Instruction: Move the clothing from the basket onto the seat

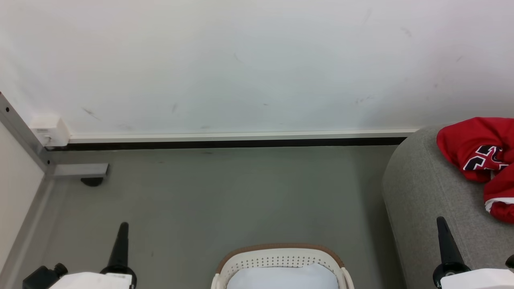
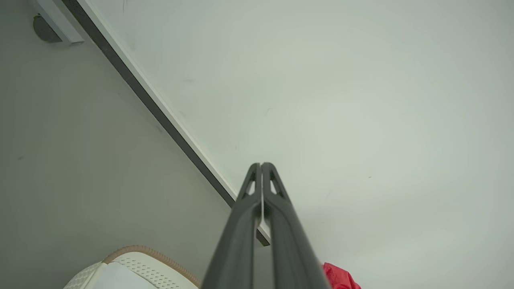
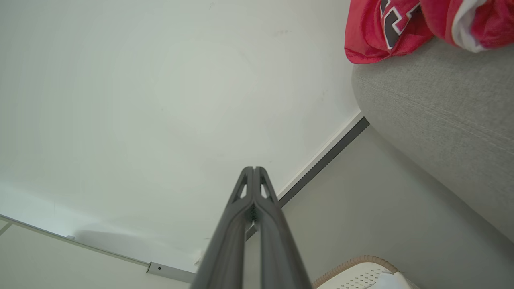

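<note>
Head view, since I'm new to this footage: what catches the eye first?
The bright red clothing lies bunched on the grey seat at the right edge. The white basket stands on the floor at bottom centre, pale bottom showing. The left gripper and right gripper rise shut at the lower corners.

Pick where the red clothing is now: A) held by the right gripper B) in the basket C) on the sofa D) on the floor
C: the red clothing lies on top of the grey sofa, and the visible part of the basket has nothing red in it.
</note>
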{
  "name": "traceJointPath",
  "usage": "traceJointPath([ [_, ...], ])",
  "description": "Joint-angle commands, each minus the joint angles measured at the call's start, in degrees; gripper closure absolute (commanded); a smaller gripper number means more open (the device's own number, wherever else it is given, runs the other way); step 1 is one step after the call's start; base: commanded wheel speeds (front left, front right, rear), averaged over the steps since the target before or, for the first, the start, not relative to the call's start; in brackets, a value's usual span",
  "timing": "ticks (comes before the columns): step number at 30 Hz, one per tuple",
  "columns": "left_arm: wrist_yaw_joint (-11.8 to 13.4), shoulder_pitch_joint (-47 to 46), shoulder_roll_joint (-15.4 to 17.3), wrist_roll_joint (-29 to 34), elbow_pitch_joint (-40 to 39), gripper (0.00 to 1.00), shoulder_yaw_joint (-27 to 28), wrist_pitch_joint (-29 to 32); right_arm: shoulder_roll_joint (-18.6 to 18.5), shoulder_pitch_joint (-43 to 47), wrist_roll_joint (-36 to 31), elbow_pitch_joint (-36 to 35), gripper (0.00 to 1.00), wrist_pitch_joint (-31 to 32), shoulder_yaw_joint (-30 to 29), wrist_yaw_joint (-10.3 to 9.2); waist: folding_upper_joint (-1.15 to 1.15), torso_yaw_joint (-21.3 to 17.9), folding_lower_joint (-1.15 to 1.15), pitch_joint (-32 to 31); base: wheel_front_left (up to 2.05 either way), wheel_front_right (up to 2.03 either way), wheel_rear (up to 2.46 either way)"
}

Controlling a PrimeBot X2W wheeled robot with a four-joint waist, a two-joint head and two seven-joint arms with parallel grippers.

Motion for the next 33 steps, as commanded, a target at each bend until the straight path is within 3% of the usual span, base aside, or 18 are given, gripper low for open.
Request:
traceJointPath([
  [1,0.3,-1.3,0.1,-2.1,-0.7,1.00,0.3,0.5,-0.4,-1.4,1.9,-0.8,1.00,0.2,-0.3,-0.06,0.00,0.0,0.00,0.0,0.00,0.00,0.00],
  [33,0.6,-2.2,-0.4,-17.3,-0.5,1.00,1.5,4.9,-2.0,-1.8,18.6,-0.8,1.00,3.0,-1.8,-0.09,0.00,0.5,0.00,-0.7,0.00,0.00,0.00],
])
